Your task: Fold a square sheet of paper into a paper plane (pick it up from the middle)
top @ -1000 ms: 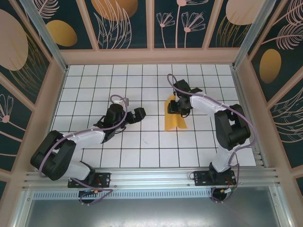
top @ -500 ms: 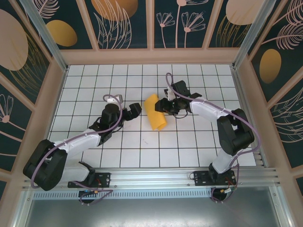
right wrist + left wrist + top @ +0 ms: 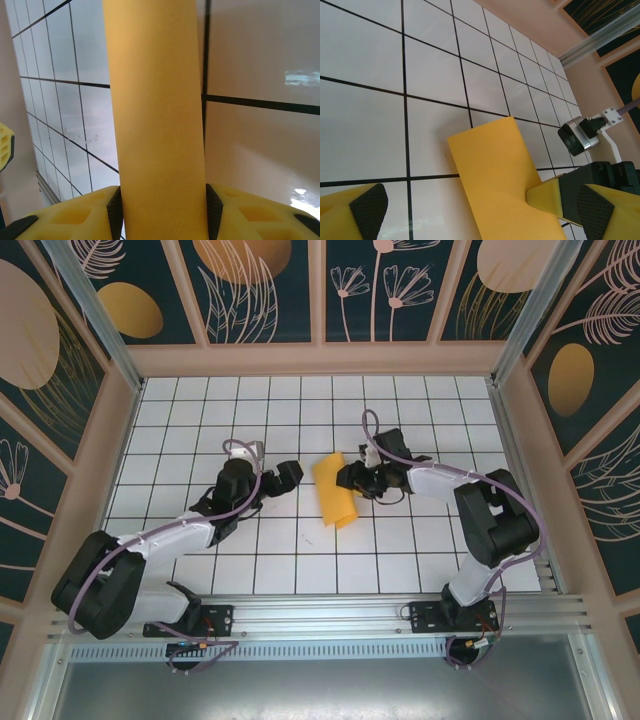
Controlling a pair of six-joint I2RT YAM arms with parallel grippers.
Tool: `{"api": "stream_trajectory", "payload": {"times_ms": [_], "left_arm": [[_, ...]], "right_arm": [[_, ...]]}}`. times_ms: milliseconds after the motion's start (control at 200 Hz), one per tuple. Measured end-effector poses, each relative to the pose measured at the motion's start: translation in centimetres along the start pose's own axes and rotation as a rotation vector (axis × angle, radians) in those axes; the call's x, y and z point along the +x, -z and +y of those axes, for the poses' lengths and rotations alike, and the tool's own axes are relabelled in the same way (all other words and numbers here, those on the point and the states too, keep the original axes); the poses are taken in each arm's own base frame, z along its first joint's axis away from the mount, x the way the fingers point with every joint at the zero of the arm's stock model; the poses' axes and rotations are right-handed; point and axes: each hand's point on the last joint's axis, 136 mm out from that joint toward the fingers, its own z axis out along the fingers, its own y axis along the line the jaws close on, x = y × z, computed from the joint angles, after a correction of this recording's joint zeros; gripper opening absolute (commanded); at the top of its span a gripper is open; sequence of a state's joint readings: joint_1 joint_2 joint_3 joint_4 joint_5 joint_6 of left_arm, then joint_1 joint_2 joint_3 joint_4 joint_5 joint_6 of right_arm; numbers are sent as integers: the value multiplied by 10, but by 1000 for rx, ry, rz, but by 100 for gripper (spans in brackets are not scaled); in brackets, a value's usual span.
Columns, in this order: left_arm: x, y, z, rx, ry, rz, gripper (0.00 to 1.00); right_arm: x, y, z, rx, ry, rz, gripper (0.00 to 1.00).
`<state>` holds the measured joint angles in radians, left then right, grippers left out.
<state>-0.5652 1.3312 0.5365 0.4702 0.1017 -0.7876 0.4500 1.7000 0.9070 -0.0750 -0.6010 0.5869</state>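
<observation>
The square sheet of paper [image 3: 335,490] is orange-yellow and doubled into a narrow blunt band. It lies slantwise over the middle tiles. My right gripper [image 3: 352,478] is shut on its right end. In the right wrist view the sheet of paper [image 3: 155,100] fills the gap between the black pads [image 3: 116,210] of the right gripper [image 3: 162,212] and runs away from them. My left gripper [image 3: 291,473] stands open just left of the sheet. In the left wrist view the sheet of paper [image 3: 495,165] lies ahead of the open left gripper [image 3: 480,215], untouched by its fingers.
White grid tiles [image 3: 250,560] cover the table, ringed by a low beige wall [image 3: 320,360]. Patterned panels stand behind it. A metal rail [image 3: 320,615] with both arm bases runs along the near edge. The right arm's wrist camera [image 3: 577,136] sits just beyond the sheet.
The right gripper has carried the sheet about one tile to the left, and the sheet now lies more slanted. The left gripper has barely moved, jaws still open.
</observation>
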Motion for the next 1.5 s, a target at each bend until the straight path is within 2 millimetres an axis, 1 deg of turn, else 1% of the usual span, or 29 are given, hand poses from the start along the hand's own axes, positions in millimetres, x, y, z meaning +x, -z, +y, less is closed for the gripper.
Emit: {"api": "stream_trajectory", "payload": {"times_ms": [105,185,280,425,560,796,951,1101,1226,1396,1496], "left_arm": [[13,-9,2,20,11,51,99],[23,-16,3,34,28,93,99],[31,-24,2,46,43,133,99],[32,-30,-7,71,52,158,99],[31,-32,-14,88,49,160,99],[34,-37,-20,94,42,177,98],[38,-48,-32,103,26,206,79],[47,-58,-42,111,22,244,68],[56,-64,-40,96,50,270,61],[64,-68,-32,65,107,286,47],[66,-70,-28,50,131,289,46]], "right_arm": [[1,1,-9,9,-15,-4,59],[3,1,-16,20,-25,-5,61],[3,2,-25,40,-38,-11,67],[2,5,-34,75,-46,-25,71],[2,9,-40,115,-34,-35,71],[-2,24,-54,209,-14,-69,71],[-4,31,-66,258,-11,-76,70],[-1,32,-70,275,5,-64,68],[0,30,-71,273,15,-56,68],[1,27,-73,273,12,-41,68],[-1,25,-69,271,21,-44,68]]}}
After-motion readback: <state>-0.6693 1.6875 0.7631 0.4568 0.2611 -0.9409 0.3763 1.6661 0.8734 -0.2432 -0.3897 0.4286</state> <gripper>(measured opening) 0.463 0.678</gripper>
